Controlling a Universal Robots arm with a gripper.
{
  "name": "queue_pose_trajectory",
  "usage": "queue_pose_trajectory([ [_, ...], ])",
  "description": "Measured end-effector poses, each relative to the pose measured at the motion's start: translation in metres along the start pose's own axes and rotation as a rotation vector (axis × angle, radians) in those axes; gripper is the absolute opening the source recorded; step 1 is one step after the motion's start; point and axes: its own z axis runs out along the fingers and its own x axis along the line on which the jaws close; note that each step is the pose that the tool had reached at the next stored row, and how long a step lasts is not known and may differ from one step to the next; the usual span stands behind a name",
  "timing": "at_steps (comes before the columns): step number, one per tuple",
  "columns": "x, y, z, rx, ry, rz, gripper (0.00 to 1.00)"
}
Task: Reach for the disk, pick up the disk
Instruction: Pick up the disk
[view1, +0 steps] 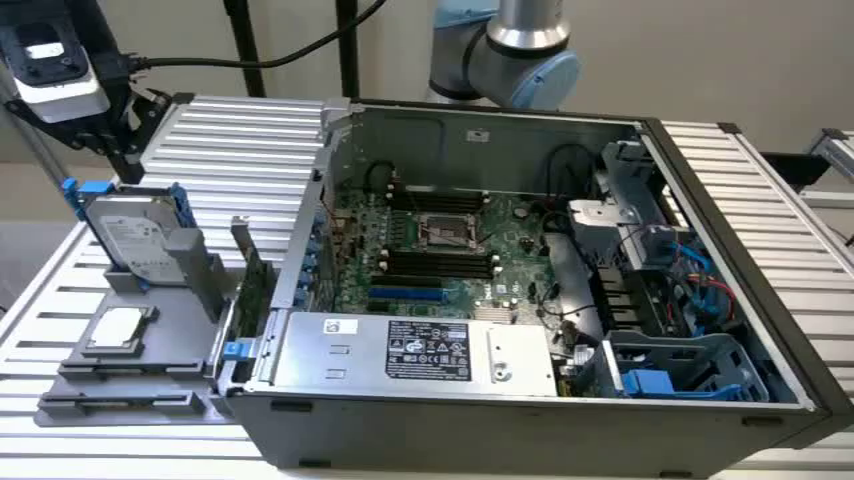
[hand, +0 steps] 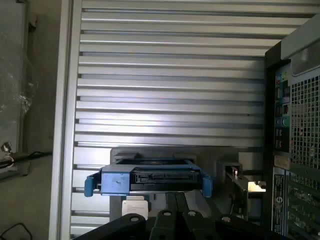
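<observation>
Nearest you, at the exterior view's left, lies one grey tray (view1: 180, 385) on the slatted metal table (view1: 240, 130). One small square silver chip (view1: 118, 328) rests flat on it.

You have one disk (view1: 127, 232) to deal with. It stands upright on its edge in the far part of that tray, white label towards you, with its blue frame showing along the top and sides. A grey upright of the tray covers its lower right corner.

One gripper (view1: 118, 155) hangs just above the disk's top edge, apart from it. You cannot tell from either view whether it is open or closed. In the wrist view the gripper (hand: 175, 202) faces the disk (hand: 150, 177), whose connector edge and blue ends are turned towards it.

Just right of the disk stands one green card (view1: 250, 285), upright, between the tray and the case wall.

Further right sits one open computer case (view1: 534, 445). It holds one motherboard (view1: 447, 250), one silver box with a black label (view1: 414, 350) along its near side, and a blue drive bay (view1: 654, 385) in the near right corner. Behind the case rises the robot arm (view1: 514, 50).
</observation>
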Motion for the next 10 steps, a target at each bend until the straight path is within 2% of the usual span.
queue_pose_trajectory([
  [10,0.0,0.0,0.0,0.0,0.0,0.0,0.11],
])
